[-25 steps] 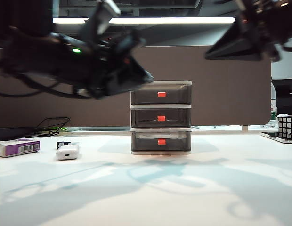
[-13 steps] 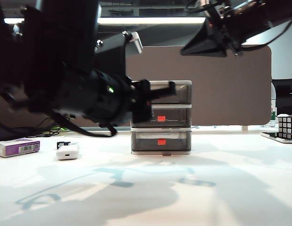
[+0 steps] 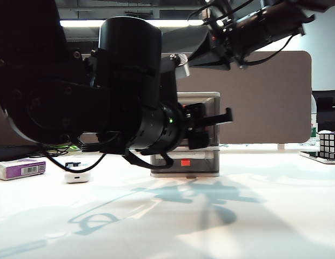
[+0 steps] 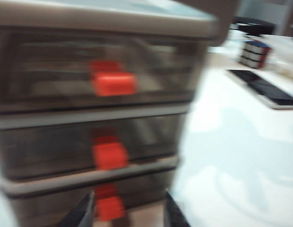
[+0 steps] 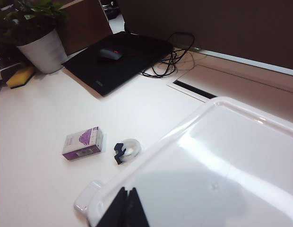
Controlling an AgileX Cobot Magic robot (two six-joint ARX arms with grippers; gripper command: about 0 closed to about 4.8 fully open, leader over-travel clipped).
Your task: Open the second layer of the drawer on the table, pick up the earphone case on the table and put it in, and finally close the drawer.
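Left gripper point(image 4: 127, 215): we see its fingers parted, just before the drawer point(image 4: 97, 118), level with the second layer point(image 4: 90, 146).
Right gripper point(image 5: 126, 208): fingertips together, above the drawer's top; earphone case point(image 5: 86, 198) lies beside.

My left gripper point(image 4: 128, 213) has matt black plastic fingers point(image 4: 84, 213), and my right gripper point(image 5: 126, 208) looks the same. The drawer point(image 4: 104, 118) has a glossy white plastic frame with smoky see-through plastic fronts and matt red-orange tabs. The earphone case point(image 3: 77, 177) is glossy white; the table point(image 3: 254, 226) is smooth and matt
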